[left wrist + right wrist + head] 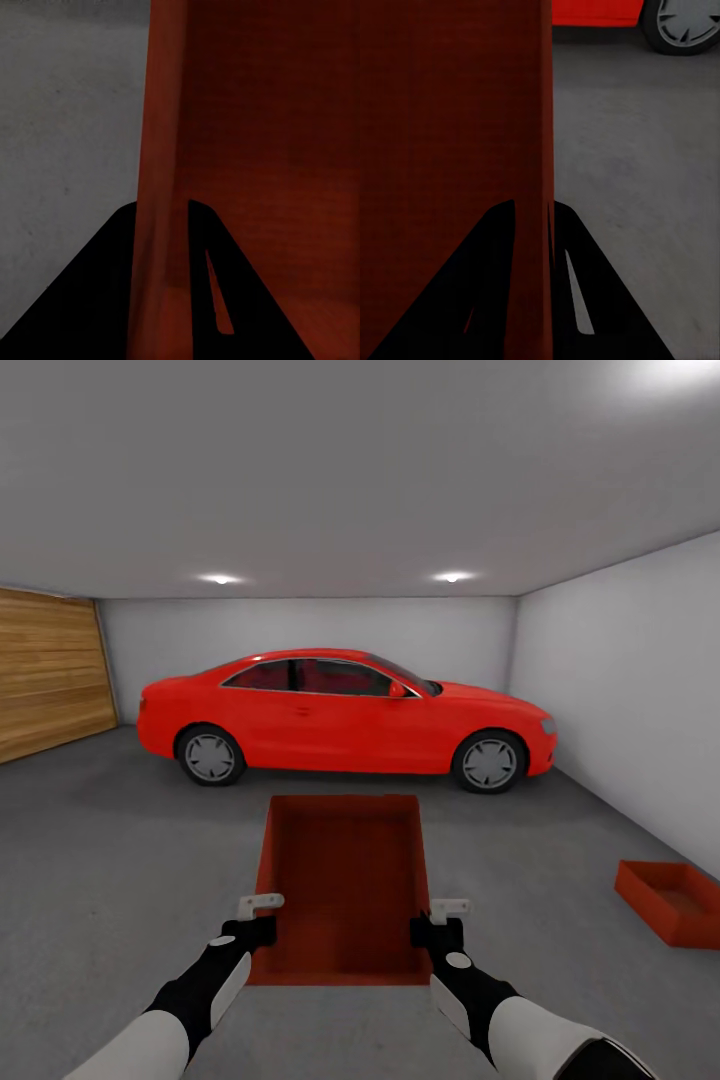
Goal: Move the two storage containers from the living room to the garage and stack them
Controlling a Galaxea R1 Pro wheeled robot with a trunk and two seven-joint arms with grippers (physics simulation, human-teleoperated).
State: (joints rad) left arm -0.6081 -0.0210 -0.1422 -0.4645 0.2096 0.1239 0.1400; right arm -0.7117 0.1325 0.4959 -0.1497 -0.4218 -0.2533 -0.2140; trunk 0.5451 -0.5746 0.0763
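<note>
Grey concrete floor (120, 840) is spreading under a red car (340, 725); my left pincer (258, 920) and right pincer (440, 922) are gripping one bin (345, 880), another bin (672, 900) is lying by the wall (620, 690).

Orange-red storage containers (345, 880) (672, 900); mottled dark grey floor (110, 860); bright red car (345, 720); tan plank door (50, 670); white walls (620, 670).

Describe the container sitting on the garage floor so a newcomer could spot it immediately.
Start at the red car, then follow the white right-hand wall toward the camera. Low on the grey floor near that wall sits a small orange-red container, unheld, unlike its twin.
</note>
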